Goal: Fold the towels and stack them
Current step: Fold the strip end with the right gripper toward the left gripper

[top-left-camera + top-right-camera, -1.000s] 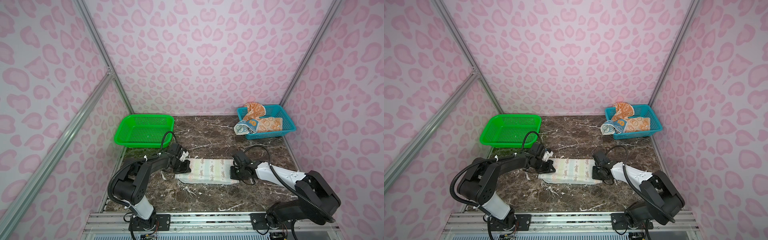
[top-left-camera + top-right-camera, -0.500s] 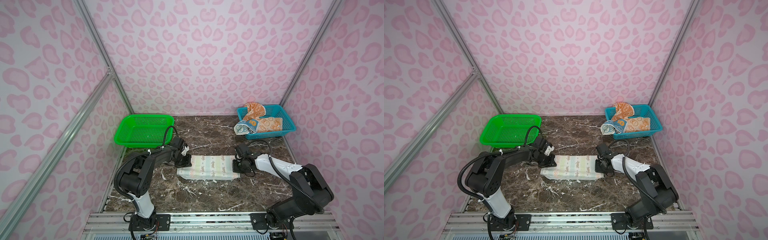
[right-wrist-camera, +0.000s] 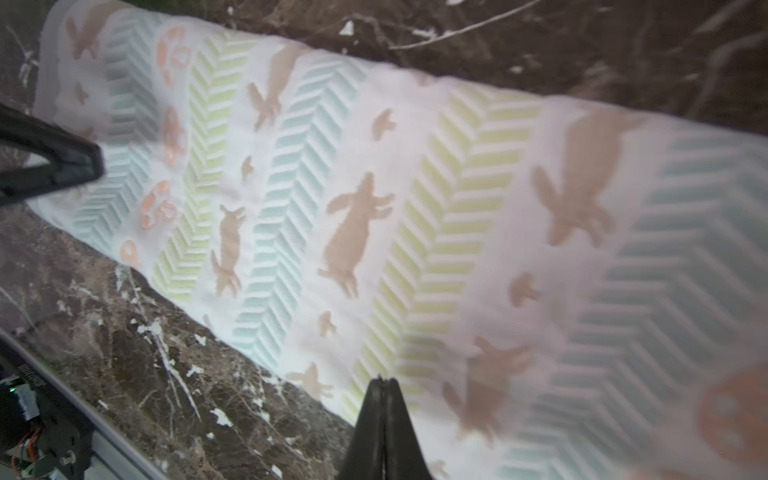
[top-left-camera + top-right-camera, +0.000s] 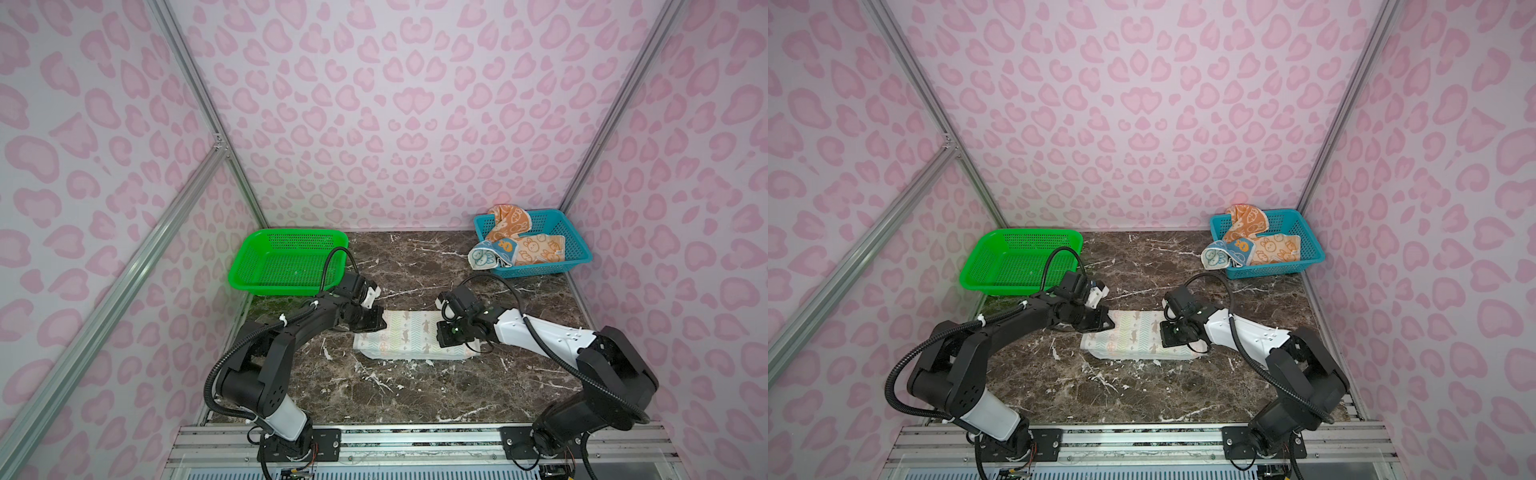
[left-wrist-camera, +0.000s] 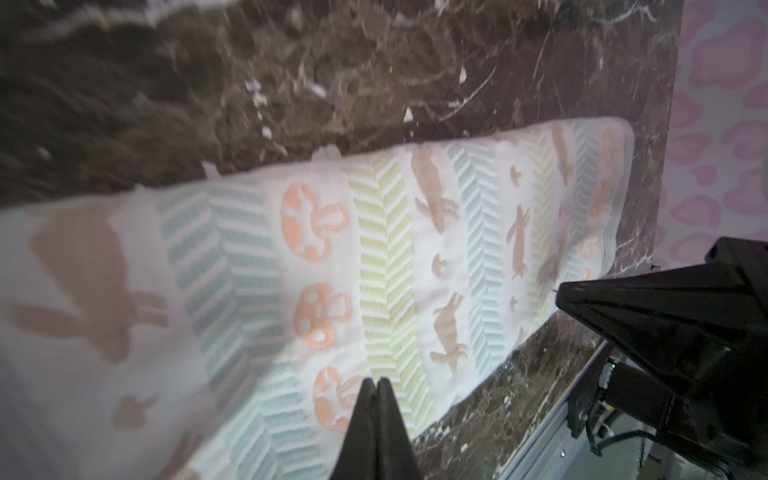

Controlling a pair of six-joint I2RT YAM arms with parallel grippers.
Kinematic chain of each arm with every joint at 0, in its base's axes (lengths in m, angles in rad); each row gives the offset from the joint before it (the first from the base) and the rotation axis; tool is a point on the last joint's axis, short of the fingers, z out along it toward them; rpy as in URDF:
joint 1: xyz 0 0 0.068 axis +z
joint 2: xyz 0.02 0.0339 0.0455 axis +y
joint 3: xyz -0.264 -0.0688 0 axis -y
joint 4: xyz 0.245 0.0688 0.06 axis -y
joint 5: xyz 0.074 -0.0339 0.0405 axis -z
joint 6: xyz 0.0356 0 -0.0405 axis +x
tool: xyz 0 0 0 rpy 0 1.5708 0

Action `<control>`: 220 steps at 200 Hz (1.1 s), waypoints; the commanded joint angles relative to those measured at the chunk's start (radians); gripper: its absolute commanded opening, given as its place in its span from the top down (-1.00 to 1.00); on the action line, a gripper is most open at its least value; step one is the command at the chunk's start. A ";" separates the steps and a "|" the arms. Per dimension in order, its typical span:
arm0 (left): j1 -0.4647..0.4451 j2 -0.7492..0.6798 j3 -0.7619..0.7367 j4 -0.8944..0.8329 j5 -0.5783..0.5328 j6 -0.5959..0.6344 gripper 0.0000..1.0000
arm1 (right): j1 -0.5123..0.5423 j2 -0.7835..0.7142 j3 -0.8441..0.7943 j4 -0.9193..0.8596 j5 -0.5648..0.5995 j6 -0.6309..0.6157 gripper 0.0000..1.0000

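The white towel (image 4: 409, 340) (image 4: 1138, 338) with pastel chevrons and animals lies as a long folded strip on the marble table. My left gripper (image 4: 376, 322) (image 5: 377, 384) is shut and sits low over the strip's left end. Over the right end, my right gripper (image 4: 444, 336) (image 3: 383, 380) is also shut. Neither wrist view shows cloth between the jaws. The towel (image 5: 374, 249) (image 3: 374, 187) stretches flat ahead of both. An orange towel (image 4: 536, 249) (image 4: 1271, 249) and a blue towel (image 4: 486, 255) (image 4: 1221, 255) lie crumpled in the blue basket (image 4: 577, 249).
A green mesh basket (image 4: 282, 287) (image 4: 1017, 286) stands at the back left, close behind my left arm. The blue basket (image 4: 1312, 253) stands at the back right corner. Pink patterned walls enclose the table on three sides, and a metal rail runs along the front.
My right gripper has come inward over the towel's right end. The right jaws have closed the last bit. The towel lies slightly farther back than a second ago.
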 commanded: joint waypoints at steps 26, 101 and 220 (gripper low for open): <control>0.004 0.055 -0.051 0.062 0.025 -0.054 0.94 | 0.063 0.130 0.032 0.196 -0.097 0.144 0.97; 0.093 0.071 -0.113 -0.018 -0.056 0.015 0.94 | -0.018 0.085 -0.073 0.066 -0.070 0.148 1.00; 0.057 -0.036 -0.070 -0.001 0.137 -0.002 0.92 | -0.007 0.042 -0.031 0.014 -0.170 0.033 0.96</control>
